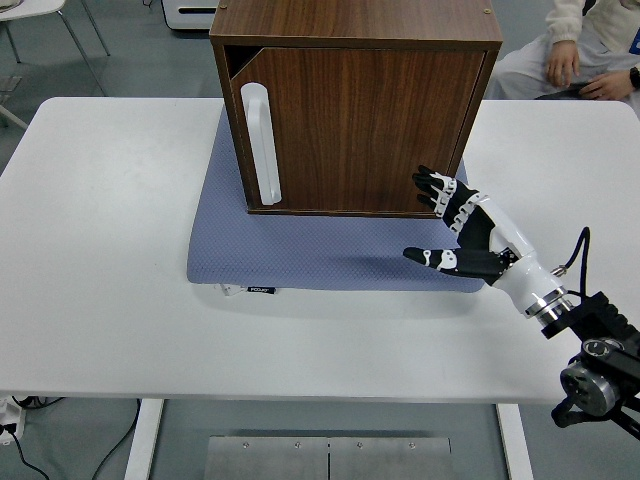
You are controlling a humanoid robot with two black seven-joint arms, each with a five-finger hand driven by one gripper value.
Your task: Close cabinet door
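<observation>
right hand (pixel 470 232): black-white fingers | silver wrist ring | black cable, apparently

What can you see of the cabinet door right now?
The cabinet door is a dark wood-grain panel covering the front of the cabinet. A long white vertical handle sits near its left edge. The door looks shut, but a dark triangular gap shows at the upper left corner, where the panel's corner is cut off. The cabinet stands on a blue-grey mat on the white table. The right robot hand, fingers spread, is near the door's lower right corner, apparently not touching it.
</observation>
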